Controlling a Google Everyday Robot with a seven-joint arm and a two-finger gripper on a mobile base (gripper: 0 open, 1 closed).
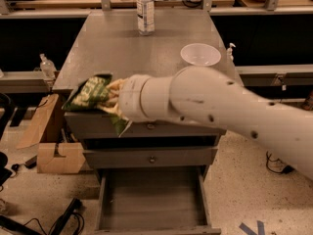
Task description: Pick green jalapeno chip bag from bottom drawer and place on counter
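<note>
The green jalapeno chip bag [89,93] is held in the air at the counter's front left corner, level with its edge. My gripper [111,101] is shut on the bag, its fingers mostly hidden behind the bag and my white wrist. My white arm reaches in from the right across the cabinet front. The bottom drawer [152,199] stands pulled open below, with nothing showing inside. The grey counter [127,48] spreads behind the bag.
A clear water bottle [145,4] stands at the counter's back. A white bowl [200,54] sits at its right. A cardboard box [54,151] lies on the floor at the left. Cables lie at the bottom left. Two upper drawers are shut.
</note>
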